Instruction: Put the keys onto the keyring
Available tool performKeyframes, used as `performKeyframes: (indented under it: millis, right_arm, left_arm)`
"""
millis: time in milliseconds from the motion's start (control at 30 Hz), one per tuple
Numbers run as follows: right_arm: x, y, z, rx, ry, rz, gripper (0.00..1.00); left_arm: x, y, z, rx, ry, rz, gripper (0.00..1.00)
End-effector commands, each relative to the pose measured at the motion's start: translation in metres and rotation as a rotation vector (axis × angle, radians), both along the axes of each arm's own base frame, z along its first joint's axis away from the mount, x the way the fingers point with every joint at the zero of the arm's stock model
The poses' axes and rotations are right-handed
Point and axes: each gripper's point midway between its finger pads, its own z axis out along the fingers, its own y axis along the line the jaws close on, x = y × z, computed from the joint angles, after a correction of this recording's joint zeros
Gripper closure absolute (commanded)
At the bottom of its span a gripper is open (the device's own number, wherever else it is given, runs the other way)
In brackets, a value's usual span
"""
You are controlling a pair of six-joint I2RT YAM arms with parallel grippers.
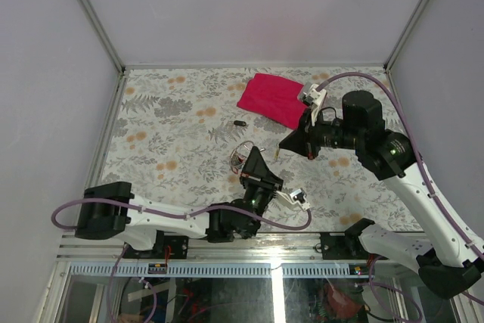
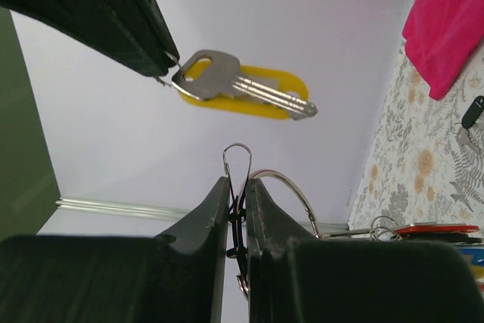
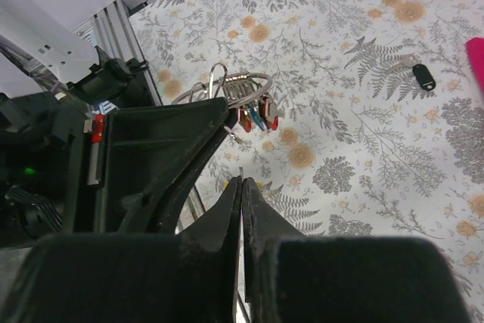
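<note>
Left wrist view: your left gripper (image 2: pixel 237 187) is clamped on the keyring (image 2: pixel 296 193), its loop poking up; the yellow key (image 2: pixel 249 88), pinched by the right gripper (image 2: pixel 163 65), hangs just above, lying sideways.

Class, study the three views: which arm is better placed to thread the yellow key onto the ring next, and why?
The right arm. The right claw holds the yellow key close to the keyring, while the left claw is shut on the ring's wire, so it is occupied presenting it.
</note>
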Motion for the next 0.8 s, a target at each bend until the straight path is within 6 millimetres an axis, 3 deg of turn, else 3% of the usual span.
performKeyframes:
  millis: [0, 467, 767]
  right_arm:
    - [-0.014, 0.002, 0.007, 0.034, 0.027, 0.033, 1.00]
    - [-0.031, -0.007, -0.019, 0.018, 0.155, 0.003, 1.00]
    - [-0.025, -0.011, -0.022, 0.022, 0.162, -0.059, 1.00]
  left_arm:
    - [-0.002, 0.003, 0.024, -0.072, -0.077, 0.031, 1.00]
    - [-0.005, -0.026, 0.022, -0.034, -0.204, 0.044, 1.00]
    - [-0.006, -0.033, 0.020, -0.024, -0.213, 0.034, 1.00]
